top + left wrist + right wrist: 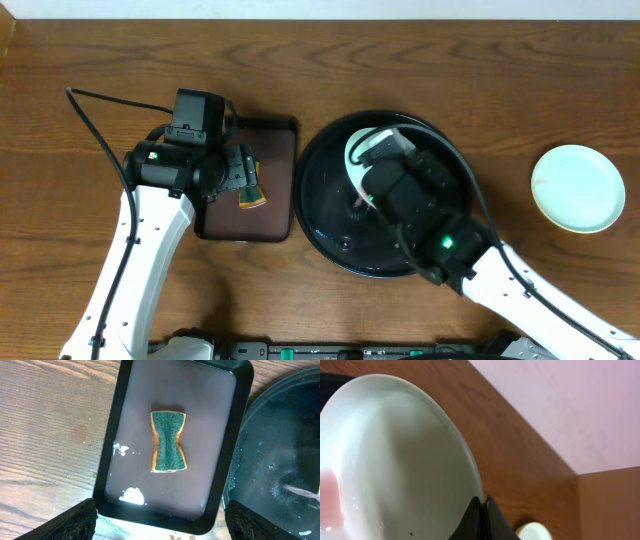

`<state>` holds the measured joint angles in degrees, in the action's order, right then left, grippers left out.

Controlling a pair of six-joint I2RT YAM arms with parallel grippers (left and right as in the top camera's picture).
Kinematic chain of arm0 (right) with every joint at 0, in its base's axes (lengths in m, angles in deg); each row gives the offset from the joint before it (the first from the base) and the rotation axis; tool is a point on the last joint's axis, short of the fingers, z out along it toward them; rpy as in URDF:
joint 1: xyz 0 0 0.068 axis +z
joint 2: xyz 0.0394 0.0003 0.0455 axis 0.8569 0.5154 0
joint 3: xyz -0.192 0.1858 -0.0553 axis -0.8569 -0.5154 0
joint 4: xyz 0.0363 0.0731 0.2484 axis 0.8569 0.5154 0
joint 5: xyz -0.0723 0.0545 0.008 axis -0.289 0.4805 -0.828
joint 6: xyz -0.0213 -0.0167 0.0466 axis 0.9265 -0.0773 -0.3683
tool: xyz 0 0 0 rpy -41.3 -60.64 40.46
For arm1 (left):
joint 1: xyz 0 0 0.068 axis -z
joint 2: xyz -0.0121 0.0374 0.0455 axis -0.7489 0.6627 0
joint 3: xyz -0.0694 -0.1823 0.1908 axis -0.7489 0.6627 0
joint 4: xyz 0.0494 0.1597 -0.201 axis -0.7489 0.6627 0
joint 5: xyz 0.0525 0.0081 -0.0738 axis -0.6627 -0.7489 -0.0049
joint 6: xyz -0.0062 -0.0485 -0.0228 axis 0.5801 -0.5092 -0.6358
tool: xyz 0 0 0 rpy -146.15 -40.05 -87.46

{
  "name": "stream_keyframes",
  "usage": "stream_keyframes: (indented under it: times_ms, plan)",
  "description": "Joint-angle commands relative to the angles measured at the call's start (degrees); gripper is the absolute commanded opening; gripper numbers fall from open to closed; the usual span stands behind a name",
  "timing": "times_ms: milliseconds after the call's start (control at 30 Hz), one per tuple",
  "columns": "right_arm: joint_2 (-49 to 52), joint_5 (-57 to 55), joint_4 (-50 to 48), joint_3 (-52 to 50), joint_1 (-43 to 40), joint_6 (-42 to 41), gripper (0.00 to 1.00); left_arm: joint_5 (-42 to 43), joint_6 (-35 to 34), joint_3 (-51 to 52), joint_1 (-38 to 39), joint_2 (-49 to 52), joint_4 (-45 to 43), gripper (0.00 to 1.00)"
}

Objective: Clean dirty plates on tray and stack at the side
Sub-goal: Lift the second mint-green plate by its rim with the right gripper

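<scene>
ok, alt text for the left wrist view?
A green-topped orange sponge lies in the middle of a small dark rectangular tray, with white foam blobs near its lower-left corner. The left gripper hangs open above it, holding nothing; wood table at left, wet round black tray at right.

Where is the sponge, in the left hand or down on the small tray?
On the small tray: the sponge lies flat there, with the left hand open above it, not touching.

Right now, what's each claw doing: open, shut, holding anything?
Left claw: open, empty, above the sponge.
Right claw: shut on a plate, at its rim.
</scene>
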<state>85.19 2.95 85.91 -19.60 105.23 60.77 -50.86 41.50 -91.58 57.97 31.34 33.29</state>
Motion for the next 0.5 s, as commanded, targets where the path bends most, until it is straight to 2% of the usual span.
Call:
stream_keyframes:
  times_ms: [0, 467]
  plan:
    - [-1.01, -9.38, -0.2, 0.31, 4.0, 2.16, 0.01, -0.13, 0.28, -1.01, -0.2, -0.02, 0.11, 0.83]
    - [-1.01, -20.22, -0.83, 0.31, 9.46, 2.25, 0.01, -0.13, 0.28, -1.01, -0.2, -0.02, 0.11, 0.83]
